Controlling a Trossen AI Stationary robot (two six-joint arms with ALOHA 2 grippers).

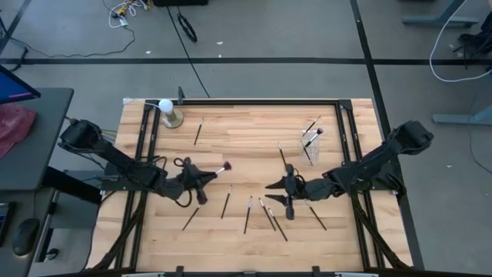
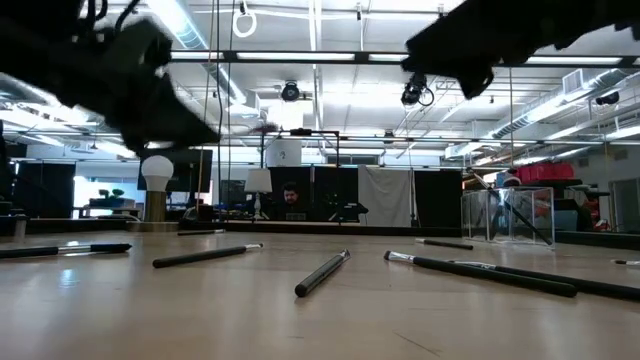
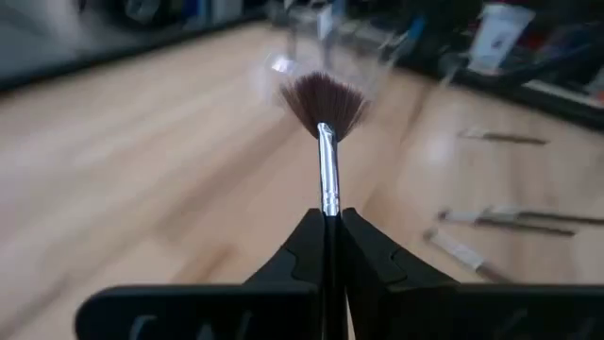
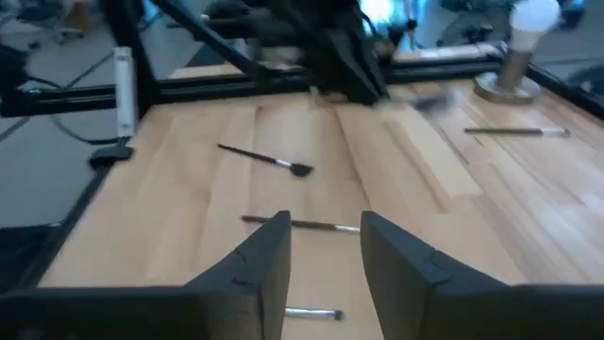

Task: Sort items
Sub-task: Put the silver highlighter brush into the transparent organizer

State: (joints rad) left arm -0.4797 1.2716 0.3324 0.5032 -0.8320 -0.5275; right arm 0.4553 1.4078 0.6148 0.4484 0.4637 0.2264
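My left gripper [image 1: 206, 175] is over the table's left-middle, shut on a dark makeup brush whose fan-shaped tuft [image 1: 227, 165] points toward the right; the tuft also shows in the left wrist view [image 3: 321, 99]. My right gripper [image 1: 270, 185] is open and empty over the table's middle, its fingers [image 4: 274, 255] standing above a brush lying flat [image 4: 302, 225]. Several other brushes lie flat on the wood along the near side [image 1: 247, 214], and one lies at the far left [image 1: 198, 131]. A clear cup [image 1: 311, 146] holds a few brushes upright. My left gripper pinches the brush between its two fingers at the handle, just behind the silver ferrule [image 3: 327, 203]. The brush runs along the fingers and sticks out past their ends, about level. It is lifted clear of the table, tuft end foremost.
A white ball on a metallic base [image 1: 169, 111] stands at the far left corner. Dark frame rails [image 1: 146, 138] run along the table's left and right sides. Another brush lies between the far-left brush and the cup [image 1: 246, 131].
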